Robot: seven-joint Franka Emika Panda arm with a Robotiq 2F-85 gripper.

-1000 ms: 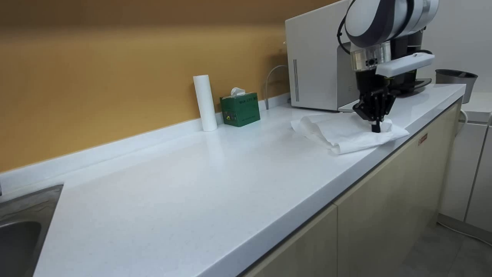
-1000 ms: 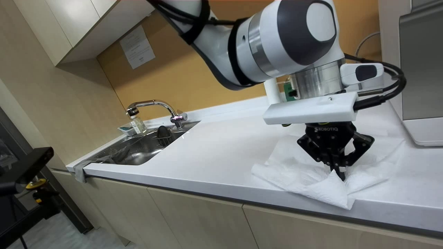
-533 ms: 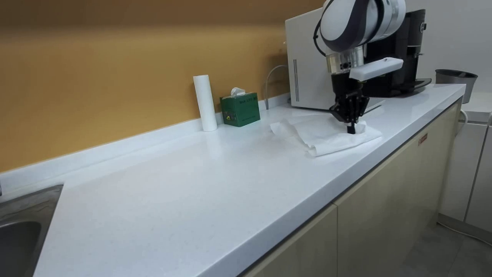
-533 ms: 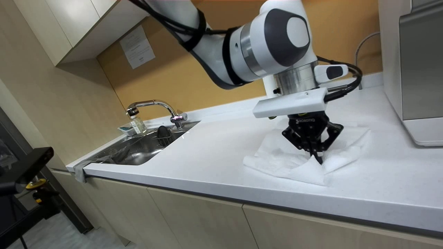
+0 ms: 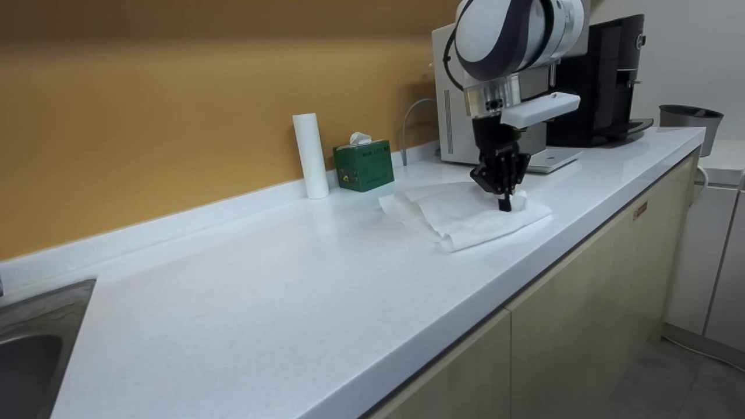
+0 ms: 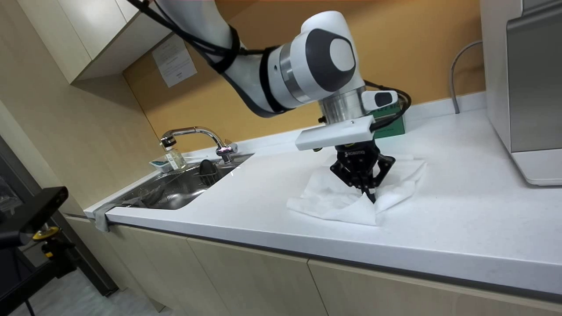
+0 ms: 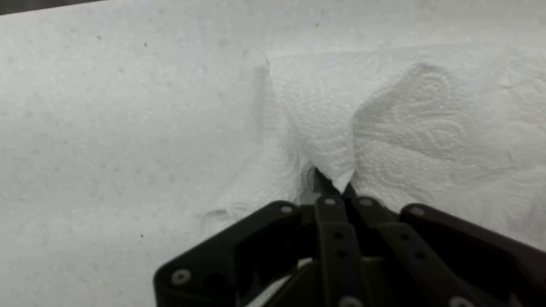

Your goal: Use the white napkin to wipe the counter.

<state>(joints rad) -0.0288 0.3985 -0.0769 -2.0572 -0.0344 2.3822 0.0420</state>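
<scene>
The white napkin [image 5: 448, 218] lies rumpled on the glossy white counter [image 5: 262, 308], also seen in an exterior view as napkin [image 6: 327, 199] and counter [image 6: 272, 184]. My gripper [image 5: 504, 203] points down with its fingertips at the counter surface; the gripper [image 6: 370, 196] is shut on a pinched fold of the napkin. In the wrist view, a peaked fold of the napkin [image 7: 324, 98] runs between the black fingertips of the gripper [image 7: 338, 187]. The speckled counter [image 7: 128, 140] shows to the left. The fingertips are partly hidden by the napkin.
A white paper roll [image 5: 311, 156] and a green tissue box [image 5: 365, 166] stand along the back edge. A white appliance [image 5: 457, 125] and a black machine [image 5: 599, 87] stand at the far end. A metal sink [image 6: 180, 193] with a faucet [image 6: 197, 130] lies at the opposite end.
My gripper and the napkin have slid along the counter to the left in both exterior views, towards the sink. The napkin's corner that hung at the front edge now lies on the top.
</scene>
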